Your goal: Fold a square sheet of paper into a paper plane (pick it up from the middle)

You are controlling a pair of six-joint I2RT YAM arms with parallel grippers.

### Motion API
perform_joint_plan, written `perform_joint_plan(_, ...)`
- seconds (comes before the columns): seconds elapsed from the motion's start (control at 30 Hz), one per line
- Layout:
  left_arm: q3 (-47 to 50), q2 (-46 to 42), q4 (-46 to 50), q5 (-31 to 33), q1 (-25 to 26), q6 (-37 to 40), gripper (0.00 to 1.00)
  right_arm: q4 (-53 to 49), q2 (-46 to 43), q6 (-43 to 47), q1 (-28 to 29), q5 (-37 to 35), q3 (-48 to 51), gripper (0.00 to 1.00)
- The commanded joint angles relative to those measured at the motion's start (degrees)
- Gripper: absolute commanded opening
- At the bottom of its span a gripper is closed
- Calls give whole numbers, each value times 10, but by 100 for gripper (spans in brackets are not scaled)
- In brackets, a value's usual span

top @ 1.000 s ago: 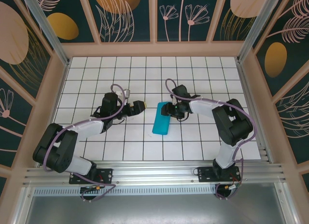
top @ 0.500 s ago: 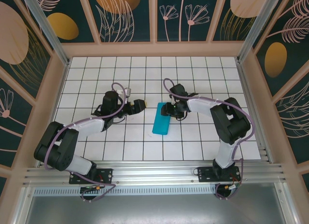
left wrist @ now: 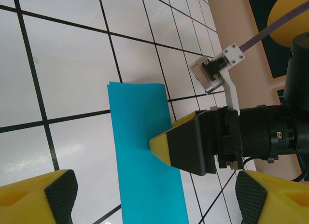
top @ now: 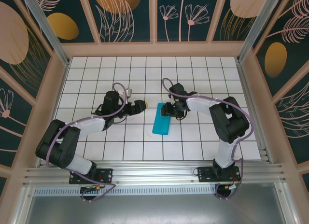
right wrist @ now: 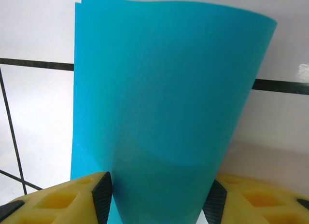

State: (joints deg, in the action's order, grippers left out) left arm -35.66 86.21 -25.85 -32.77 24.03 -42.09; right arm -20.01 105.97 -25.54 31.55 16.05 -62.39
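Observation:
The square sheet of paper (top: 160, 122) is teal, folded into a narrow strip, and lies near the middle of the tiled table (top: 96, 64). My right gripper (top: 168, 109) sits at its far right end. In the right wrist view the paper (right wrist: 169, 89) bows up between both pads, with the right gripper (right wrist: 157, 197) part open around it. My left gripper (top: 140, 106) stands open just left of the strip's far end, holding nothing. In the left wrist view the left gripper (left wrist: 154, 197) hangs open above the paper (left wrist: 140, 137), and a yellow fingertip (left wrist: 166, 142) of the right gripper rests on the strip's right edge.
A wooden frame (top: 154, 49) with patterned panels borders the table on three sides. An aluminium rail (top: 145, 173) runs along the near edge where both arm bases are bolted. White grid tiles lie all round the paper.
The left gripper has barely moved. The right gripper has stayed on the paper. The strip itself has stayed in place.

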Motion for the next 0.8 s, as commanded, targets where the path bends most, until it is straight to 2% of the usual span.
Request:
perform_joint_plan(0.0, -18, 8, 0, -14, 4, 7, 87, 9, 48, 28, 4, -9, 14, 58)
perform_joint_plan(0.3, -22, 11, 9, -17, 4, 12, 87, -2, 59, 33, 1, -14, 6, 58)
perform_joint_plan(0.5, -33, 22, 19, -19, 4, 9, 79, -3, 71, 31, 1, -24, 14, 57)
perform_joint_plan(0.67, -61, 47, 52, -6, 18, 12, 64, -8, 74, 28, 1, -35, 14, 56)
perform_joint_plan(0.77, -89, 72, 77, 6, 41, 15, 45, -4, 76, 23, 1, -35, 15, 56)
